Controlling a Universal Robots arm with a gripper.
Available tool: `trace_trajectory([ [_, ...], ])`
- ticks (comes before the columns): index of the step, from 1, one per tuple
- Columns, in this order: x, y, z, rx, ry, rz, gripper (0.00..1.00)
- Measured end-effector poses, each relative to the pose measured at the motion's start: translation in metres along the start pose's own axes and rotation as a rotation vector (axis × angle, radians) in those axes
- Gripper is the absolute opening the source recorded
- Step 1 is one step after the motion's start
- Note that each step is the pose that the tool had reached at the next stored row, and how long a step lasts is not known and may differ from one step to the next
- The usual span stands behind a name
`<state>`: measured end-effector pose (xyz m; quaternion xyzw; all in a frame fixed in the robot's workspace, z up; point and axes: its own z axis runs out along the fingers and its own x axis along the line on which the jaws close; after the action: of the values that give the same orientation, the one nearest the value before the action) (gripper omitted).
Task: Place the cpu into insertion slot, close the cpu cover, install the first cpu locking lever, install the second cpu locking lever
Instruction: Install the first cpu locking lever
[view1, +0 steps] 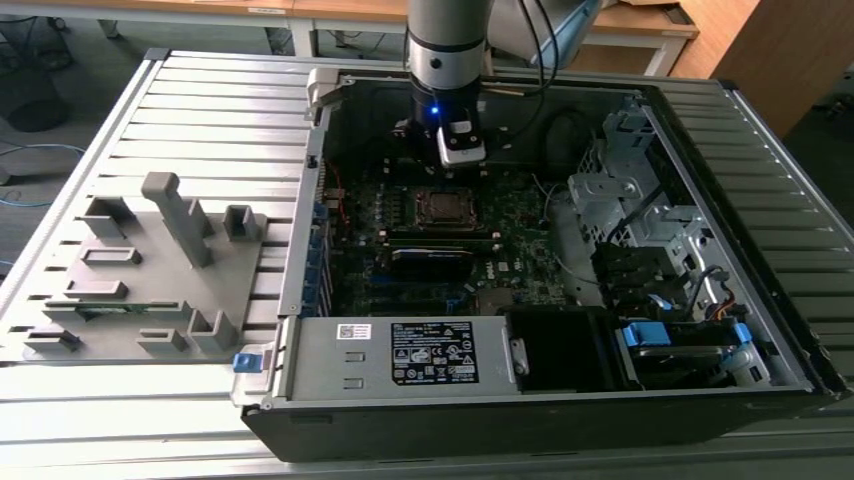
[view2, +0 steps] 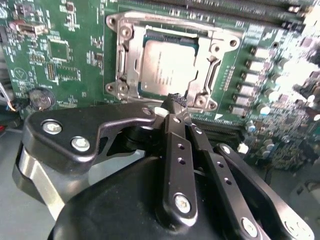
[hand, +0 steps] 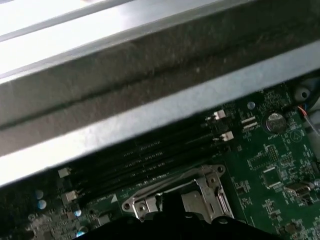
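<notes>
CPU (view2: 165, 67), grey-topped, lies seated in the insertion slot (view2: 131, 70), with the silver cpu cover (view2: 207, 37) closed down around it, its window framing the chip. Just beside the socket, the gripper (view2: 175, 102) hovers with its black fingers (view2: 172, 135) pressed together, grasping nothing. Green motherboard (view2: 60, 55) surrounds the socket inside the open computer case (view1: 747, 300). Beyond the socket run long black memory slots (hand: 150, 160). The case rests on a ribbed grey metal table (view1: 200, 130), next to a grey fixture tray (view1: 134, 270); wooden desks (view1: 641, 20) stand behind.
</notes>
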<state>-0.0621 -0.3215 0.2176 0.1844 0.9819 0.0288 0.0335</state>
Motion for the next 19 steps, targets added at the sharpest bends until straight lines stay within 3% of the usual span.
trace_trajectory([
  [2,-0.0003,-0.0009,-0.0001,0.0077,-0.0027,-0.005,0.11],
  [7,-0.0046,0.0006,0.0011,0.0115,-0.0026,-0.026,0.11],
  [13,-0.0117,0.0032,0.0031,0.0157,0.0027,-0.054,0.11],
  [19,-0.0124,0.0027,0.0033,0.0297,-0.0001,-0.090,0.11],
])
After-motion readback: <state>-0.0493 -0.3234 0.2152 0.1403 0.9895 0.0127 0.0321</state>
